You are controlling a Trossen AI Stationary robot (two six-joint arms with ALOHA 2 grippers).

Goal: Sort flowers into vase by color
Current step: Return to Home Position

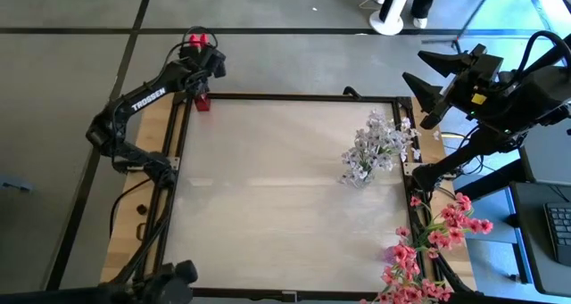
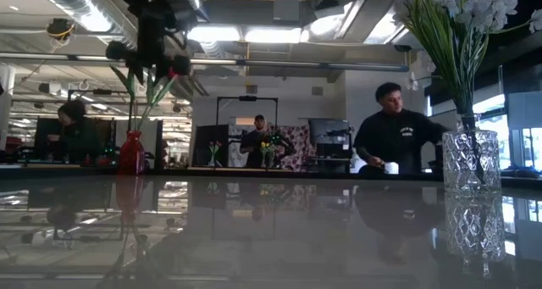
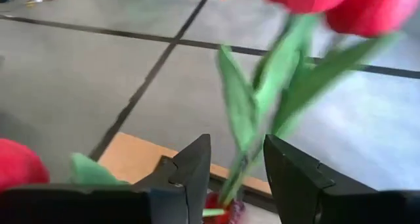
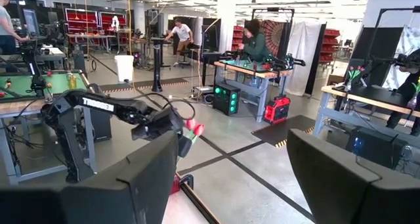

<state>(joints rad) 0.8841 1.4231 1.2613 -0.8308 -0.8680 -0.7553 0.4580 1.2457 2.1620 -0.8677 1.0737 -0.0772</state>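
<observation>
Red-bud flowers (image 1: 197,42) stand with their green stems (image 3: 244,159) in a small red vase (image 1: 203,102) at the table's far left corner. My left gripper (image 3: 236,168) is above the vase, open, with one finger on either side of the stems. It also shows in the high view (image 1: 207,70) and the low view (image 2: 157,36). White blossom sprays (image 1: 377,143) stand in a clear glass vase (image 2: 470,160) at the right of the table. Pink sprays (image 1: 434,246) lie at the near right corner. My right gripper (image 4: 233,184) is wide open and empty, above the far right corner (image 1: 430,88). My left gripper has its fingers (image 3: 197,171) on either side of the red flowers' stems well above the red vase's mouth (image 3: 223,212), coming from above. There is a gap between the fingers, and I cannot tell whether either one touches a stem. The flowers stand upright in the vase.
A black frame (image 1: 294,97) borders the pale table top, with wooden strips (image 1: 134,206) outside it. The middle and near left of the table top (image 1: 268,206) are bare. People stand in the room behind the table (image 2: 394,128).
</observation>
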